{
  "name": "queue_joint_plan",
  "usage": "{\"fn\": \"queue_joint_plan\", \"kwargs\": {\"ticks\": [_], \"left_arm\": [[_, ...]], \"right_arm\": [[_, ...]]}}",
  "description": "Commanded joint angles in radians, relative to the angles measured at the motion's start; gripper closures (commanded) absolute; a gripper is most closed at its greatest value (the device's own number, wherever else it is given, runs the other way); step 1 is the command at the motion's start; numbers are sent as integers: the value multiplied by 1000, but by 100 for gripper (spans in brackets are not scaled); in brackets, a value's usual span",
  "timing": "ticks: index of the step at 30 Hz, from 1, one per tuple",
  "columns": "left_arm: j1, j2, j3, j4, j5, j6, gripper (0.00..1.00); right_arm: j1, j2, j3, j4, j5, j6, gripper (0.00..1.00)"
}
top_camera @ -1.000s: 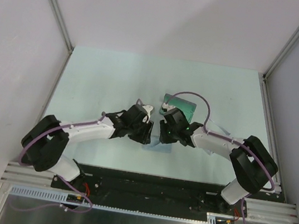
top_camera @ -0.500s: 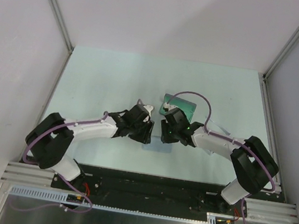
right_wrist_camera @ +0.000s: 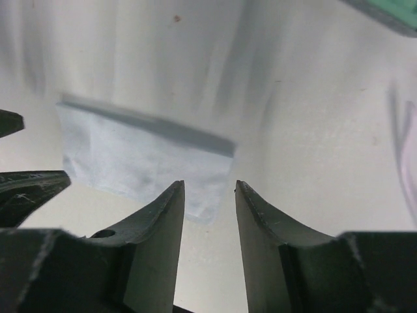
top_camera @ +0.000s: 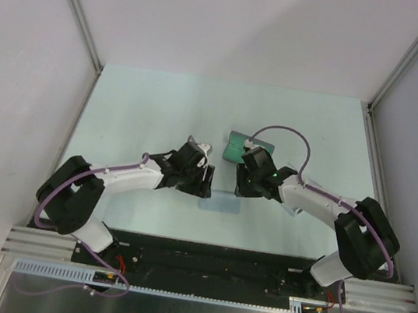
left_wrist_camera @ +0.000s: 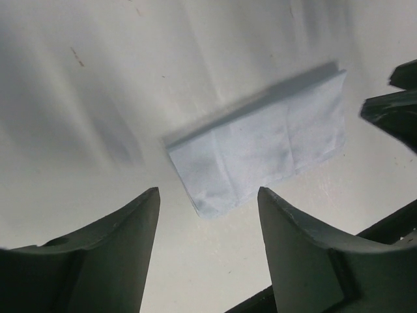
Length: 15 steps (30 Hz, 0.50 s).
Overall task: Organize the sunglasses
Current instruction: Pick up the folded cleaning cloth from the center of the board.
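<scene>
A folded grey-blue cloth lies flat on the table between my two grippers. My left gripper hovers over the cloth's left end, open and holding nothing. In the left wrist view the cloth lies just beyond the left gripper. My right gripper stands open over the cloth's right end, also holding nothing. In the right wrist view a corner of the cloth shows behind the right gripper. The sunglasses are out of view.
A greenish rectangular case lies just behind the right gripper, its edge showing at the top right of the right wrist view. A purple cable loops above the right wrist. Metal posts flank the pale table.
Both grippers have opened wider and drawn apart from each other. The right wrist has shifted right and back. The cloth lies free on the table.
</scene>
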<state>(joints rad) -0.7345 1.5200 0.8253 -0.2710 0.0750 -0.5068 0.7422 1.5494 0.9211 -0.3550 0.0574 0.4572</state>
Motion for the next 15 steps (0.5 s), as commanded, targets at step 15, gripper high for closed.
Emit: {"fn": "queue_joint_plan", "kwargs": {"ticks": [15], "left_arm": [[60,6,-29,-17,152,-219,44]], "right_arm": [[-46,-23,7,-108,-45,133,57]]}}
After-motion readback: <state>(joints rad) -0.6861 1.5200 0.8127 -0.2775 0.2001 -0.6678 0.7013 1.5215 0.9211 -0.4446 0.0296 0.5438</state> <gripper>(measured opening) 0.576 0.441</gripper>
